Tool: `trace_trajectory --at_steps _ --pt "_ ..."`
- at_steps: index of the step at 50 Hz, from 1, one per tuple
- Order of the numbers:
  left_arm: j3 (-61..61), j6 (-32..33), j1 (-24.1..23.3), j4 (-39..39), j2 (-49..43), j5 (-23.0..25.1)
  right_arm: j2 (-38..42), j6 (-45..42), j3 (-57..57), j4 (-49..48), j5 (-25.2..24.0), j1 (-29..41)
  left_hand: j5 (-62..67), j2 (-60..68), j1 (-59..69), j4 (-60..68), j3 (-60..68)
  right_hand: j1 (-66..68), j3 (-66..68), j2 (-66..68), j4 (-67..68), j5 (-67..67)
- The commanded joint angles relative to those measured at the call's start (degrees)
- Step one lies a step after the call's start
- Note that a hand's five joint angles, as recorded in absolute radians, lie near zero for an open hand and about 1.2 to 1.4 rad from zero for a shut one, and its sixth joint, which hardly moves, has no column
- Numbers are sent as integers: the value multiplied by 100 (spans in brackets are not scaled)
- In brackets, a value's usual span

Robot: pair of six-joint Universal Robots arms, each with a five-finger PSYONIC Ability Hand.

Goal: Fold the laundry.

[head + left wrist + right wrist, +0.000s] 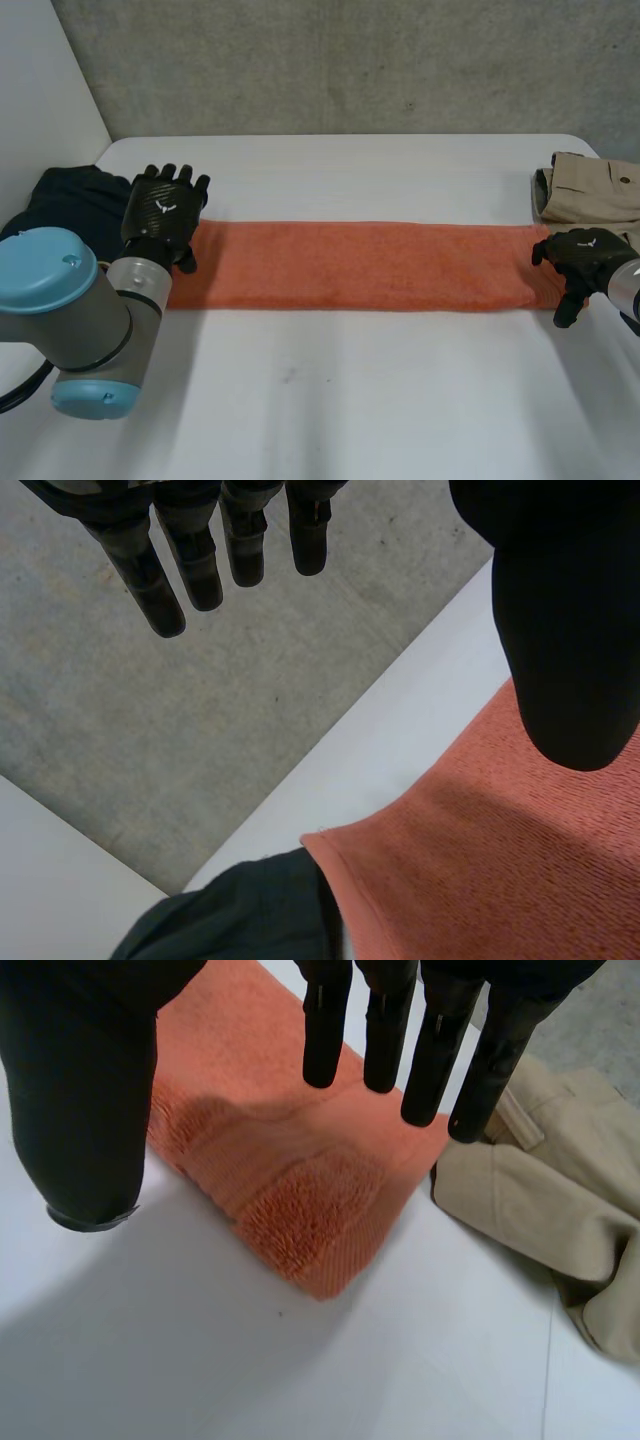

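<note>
An orange towel (355, 265), folded into a long narrow strip, lies across the middle of the white table (330, 400). My left hand (163, 212) hovers over its left end (500, 860) with fingers (185, 555) straight and apart from the thumb (570, 630), holding nothing. My right hand (585, 258) is above the towel's right end (300, 1185); its fingers (400, 1020) and thumb (85, 1100) are spread with nothing between them.
A dark garment (60, 200) (240, 910) lies bunched at the table's left edge beside the towel's end. Beige trousers (595, 185) (545, 1200) sit at the far right, touching the towel's corner. A concrete floor shows beyond the table.
</note>
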Motion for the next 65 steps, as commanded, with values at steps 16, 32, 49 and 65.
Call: trace_trajectory --at_steps 16,32,49,65 --pt "-7 -28 75 3 -37 -36 452 -187 -179 -829 316 -515 -271 -160 -85 -167 -209 6034 5723 5778 5721 5749" --pt "-139 -46 84 -6 210 -45 -242 -1779 -530 -829 738 -1246 -271 -160 -85 -167 -209 6034 5723 5778 5721 5749" --pt "-183 -55 330 -58 544 -54 88 -1374 -1459 -1805 36 3269 -271 -160 -85 -167 -209 6034 5723 5778 5721 5749" --pt "-210 -55 233 -50 438 -27 1876 -1120 -2789 -1067 -378 4732 -271 -160 -85 -167 -209 899 587 642 585 613"
